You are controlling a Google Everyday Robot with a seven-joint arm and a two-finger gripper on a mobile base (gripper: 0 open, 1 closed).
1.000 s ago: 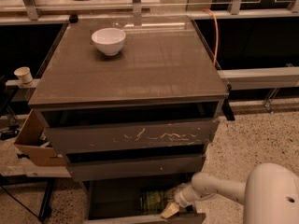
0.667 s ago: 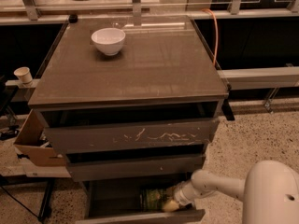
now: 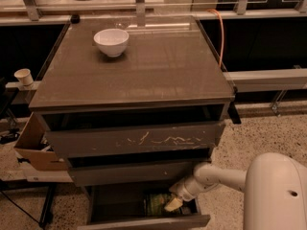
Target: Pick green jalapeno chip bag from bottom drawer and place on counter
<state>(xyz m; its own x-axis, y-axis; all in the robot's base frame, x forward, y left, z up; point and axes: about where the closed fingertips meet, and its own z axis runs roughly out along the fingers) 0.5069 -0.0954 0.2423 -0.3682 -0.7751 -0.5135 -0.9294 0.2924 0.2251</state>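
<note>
Green jalapeno chip bag (image 3: 157, 203): one item, crinkly green foil, lying on the dark floor of the bottom drawer (image 3: 144, 222), right of centre and close behind the front panel. Bottom drawer: pulled out, interior mostly in shadow, nothing else made out inside. Claw (image 3: 173, 204): down inside the drawer at the bag's right edge, its pale tip touching or overlapping the foil; it is partly spread, not pinching the bag. Arm (image 3: 216, 176): white, reaching in from the right beneath the middle drawer front (image 3: 129, 172). Scratched drawer front (image 3: 134, 140): above that, shut. Tabletop (image 3: 158, 66): glossy grey-brown, carrying a white bowl (image 3: 111, 41) at the rear left; front and right portions bare. Handling note, as judgement: the step in hand is the grasp. Foil slides and crumples, so the claw should bite onto a fold or the bag's edge and close firmly before any lift. Withdrawal is best begun outward toward the drawer front and only then upward, since the overhanging middle drawer leaves little headroom. Release well clear of the bowl.
</note>
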